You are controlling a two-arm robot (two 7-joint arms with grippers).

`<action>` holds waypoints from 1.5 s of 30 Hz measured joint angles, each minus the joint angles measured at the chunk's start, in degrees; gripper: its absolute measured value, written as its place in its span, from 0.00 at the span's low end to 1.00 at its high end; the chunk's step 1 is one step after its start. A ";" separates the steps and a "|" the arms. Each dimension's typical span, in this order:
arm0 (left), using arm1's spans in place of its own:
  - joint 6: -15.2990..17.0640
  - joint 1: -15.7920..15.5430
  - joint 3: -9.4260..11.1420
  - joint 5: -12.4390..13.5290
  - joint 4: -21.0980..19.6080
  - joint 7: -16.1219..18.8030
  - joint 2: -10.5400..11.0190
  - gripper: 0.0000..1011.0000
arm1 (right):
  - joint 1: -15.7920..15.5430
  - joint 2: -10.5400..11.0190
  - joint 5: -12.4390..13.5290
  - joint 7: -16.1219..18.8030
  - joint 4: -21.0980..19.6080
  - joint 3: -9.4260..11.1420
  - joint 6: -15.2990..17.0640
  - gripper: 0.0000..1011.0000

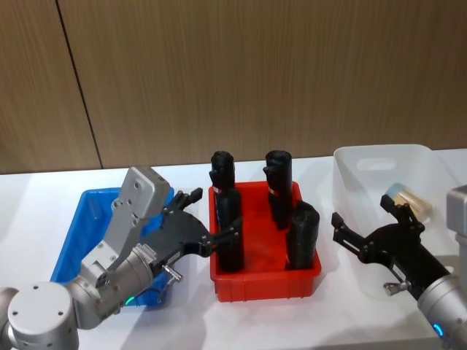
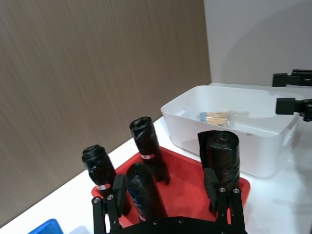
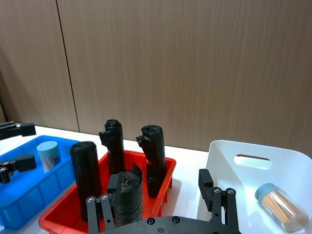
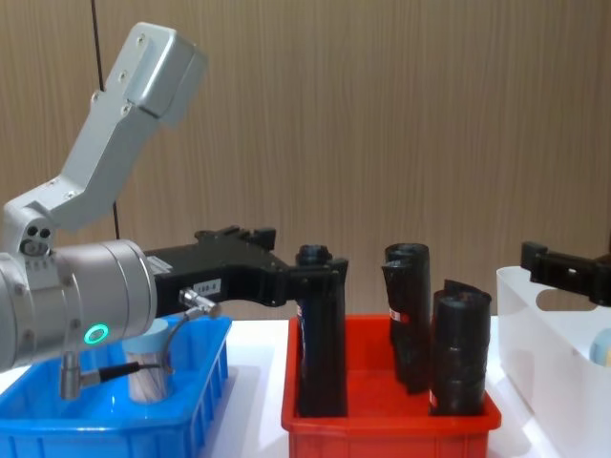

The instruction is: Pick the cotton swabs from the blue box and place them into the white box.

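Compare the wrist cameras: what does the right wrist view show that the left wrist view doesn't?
Right wrist, not left: an upright tub in the blue box, with the open left gripper far off near it. Left wrist, not right: the open right gripper far off, by the white box. Both: the red bin holding four black rolls, and a lying tub in the white box.

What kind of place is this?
Probably a robot test bench: a table by a wood wall, a blue box, red bin and white box in a row, left gripper and right gripper open above them.
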 joint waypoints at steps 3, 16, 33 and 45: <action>-0.11 0.49 0.16 0.36 -0.72 1.66 0.03 0.99 | -0.03 0.00 0.00 -0.02 -0.04 0.00 0.00 0.99; -0.71 3.69 1.12 2.68 -5.14 11.83 0.20 0.99 | -0.05 0.02 0.00 -0.02 -0.08 0.03 0.00 0.99; -1.31 6.83 2.07 4.98 -9.50 21.96 0.38 0.99 | -0.05 0.02 0.00 0.01 -0.08 0.04 0.02 0.99; -1.33 6.97 2.11 5.08 -9.68 22.43 0.37 0.99 | -0.02 0.02 0.00 0.16 -0.03 0.04 0.03 0.99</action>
